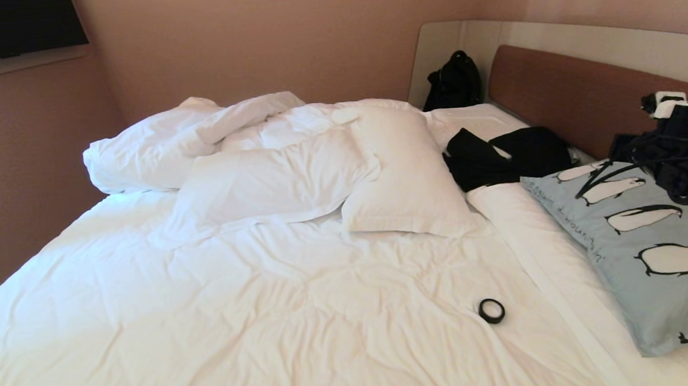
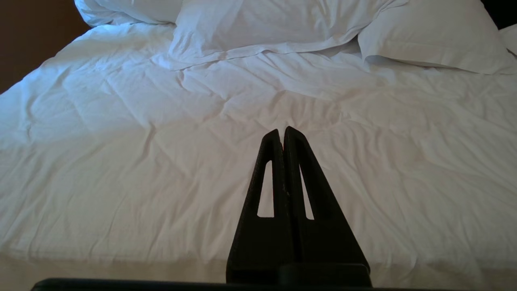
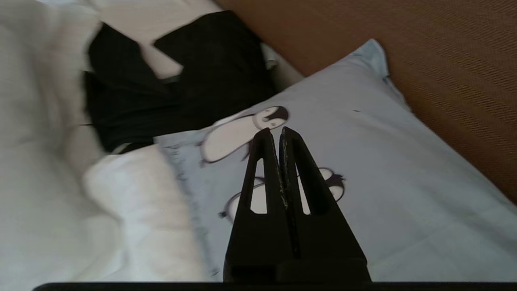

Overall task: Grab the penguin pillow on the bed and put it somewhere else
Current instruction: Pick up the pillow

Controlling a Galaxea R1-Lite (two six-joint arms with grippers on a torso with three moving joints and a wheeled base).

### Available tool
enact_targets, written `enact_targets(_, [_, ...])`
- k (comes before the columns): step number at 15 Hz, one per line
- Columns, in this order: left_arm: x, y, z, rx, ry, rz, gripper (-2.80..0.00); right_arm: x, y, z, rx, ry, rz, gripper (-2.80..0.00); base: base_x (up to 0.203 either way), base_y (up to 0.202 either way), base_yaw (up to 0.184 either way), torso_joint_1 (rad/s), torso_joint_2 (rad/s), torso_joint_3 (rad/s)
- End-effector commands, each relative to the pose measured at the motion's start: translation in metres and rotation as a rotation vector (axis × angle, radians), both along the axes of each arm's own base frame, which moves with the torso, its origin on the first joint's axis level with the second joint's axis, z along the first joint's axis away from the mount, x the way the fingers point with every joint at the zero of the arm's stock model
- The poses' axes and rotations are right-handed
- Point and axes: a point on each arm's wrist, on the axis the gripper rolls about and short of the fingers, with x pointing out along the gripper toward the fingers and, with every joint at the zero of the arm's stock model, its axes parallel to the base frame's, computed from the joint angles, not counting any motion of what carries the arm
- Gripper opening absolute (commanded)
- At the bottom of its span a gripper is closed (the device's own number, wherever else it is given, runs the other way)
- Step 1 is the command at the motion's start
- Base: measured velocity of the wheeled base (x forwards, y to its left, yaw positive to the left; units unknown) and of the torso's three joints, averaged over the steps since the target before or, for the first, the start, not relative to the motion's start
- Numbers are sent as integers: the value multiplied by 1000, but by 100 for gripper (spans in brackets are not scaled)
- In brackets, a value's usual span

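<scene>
Status, as we judge it: the task is at its opening stage, with nothing lifted and nothing relocated; grasp, lift, carry and set-down all remain. Nearest us, at about 5 o'clock in the head view, a small black ring (image 1: 491, 310) lies on the white duvet (image 1: 236, 297), apart from everything else. Our left gripper (image 2: 283, 131) is absent from the head view; its wrist view shows it over bare duvet with its two fingers pressed together, holding nothing. At 4 o'clock, along the right side of the bed (image 1: 567, 274), lies the penguin pillow (image 1: 645, 256), flat and face up, its far corner toward the brown headboard (image 1: 573, 98). Our right gripper (image 3: 279, 131) hangs above the pillow's far end, at about 3 o'clock in the head view, jaws together and empty; we cannot tell whether the tips touch the fabric. We judge the jaws must part before any hold on the pillow's edge is possible. Beyond the pillow, at 2 o'clock, a black garment (image 1: 499, 155) lies crumpled against its far end. At 12 o'clock, two plain white pillows (image 1: 343, 175) rest on bunched bedding. Farthest, at 1 o'clock, a black bag (image 1: 454, 82) stands in the corner; it is the only container we can list, and its contents are hidden.
</scene>
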Motion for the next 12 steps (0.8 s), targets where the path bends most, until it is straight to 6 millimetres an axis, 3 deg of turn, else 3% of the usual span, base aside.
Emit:
enact_targets(1, [0, 0, 0, 0, 1, 1, -280, 32, -2, -51, -132, 130, -134, -280, 0, 0, 0, 0, 0, 0])
enact_targets(5, [0, 0, 0, 0, 1, 1, -280, 43, 12, -65, -144, 177, -101, -280, 0, 0, 0, 0, 0, 0])
enact_targets(6, [0, 0, 0, 0, 1, 1, -280, 45, 17, -70, -141, 193, -88, 0, 0, 0, 0, 0, 0, 0])
enact_targets(9, [0, 0, 0, 0, 1, 1, -280, 50, 34, -76, -133, 223, -52, 0, 0, 0, 0, 0, 0, 0])
enact_targets(12, [0, 0, 0, 0, 1, 1, -280, 50, 38, -80, -125, 269, -41, 0, 0, 0, 0, 0, 0, 0])
